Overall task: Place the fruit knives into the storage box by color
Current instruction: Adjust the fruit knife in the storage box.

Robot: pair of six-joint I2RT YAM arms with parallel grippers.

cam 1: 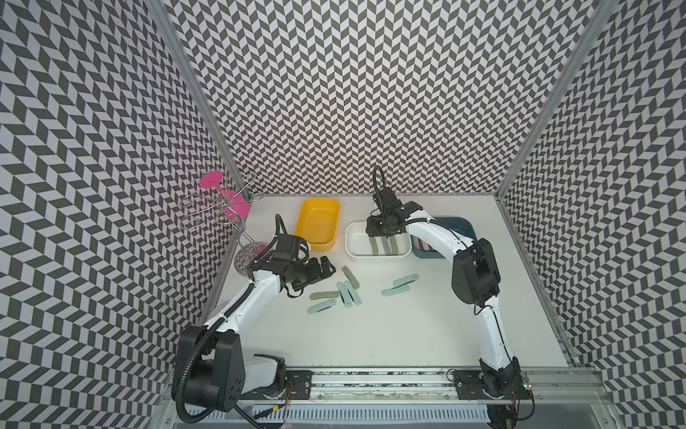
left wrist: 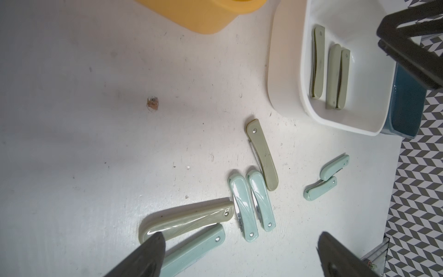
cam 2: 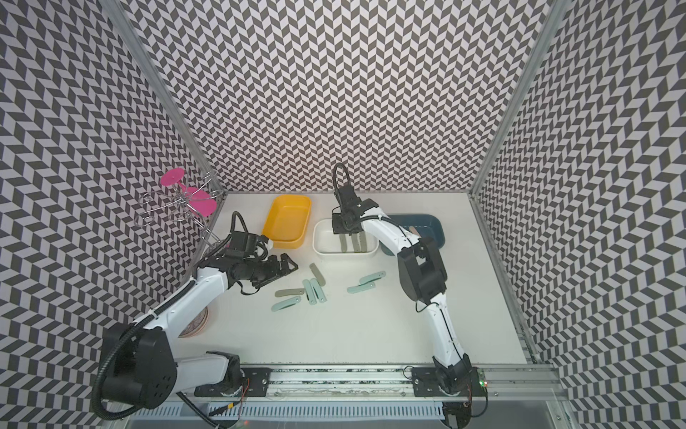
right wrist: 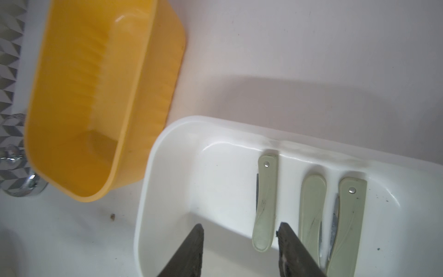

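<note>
At left centre in a top view, the left tool (cam 1: 327, 272) hangs over the tabletop (cam 1: 371, 334), jaws spread wide and empty. Just right of it lie seven loose fruit knives (cam 1: 343, 294), mint-blue and sage. A yellow box (cam 1: 315, 246) stands behind. At centre, the right tool (right wrist: 241, 231) hovers in the white box (cam 1: 349, 237), jaws parted, gripping nothing, beside three sage knives (cam 1: 385, 246). Peach-pink knives (cam 1: 423, 245) rest in the blue box (cam 1: 467, 226).
</note>
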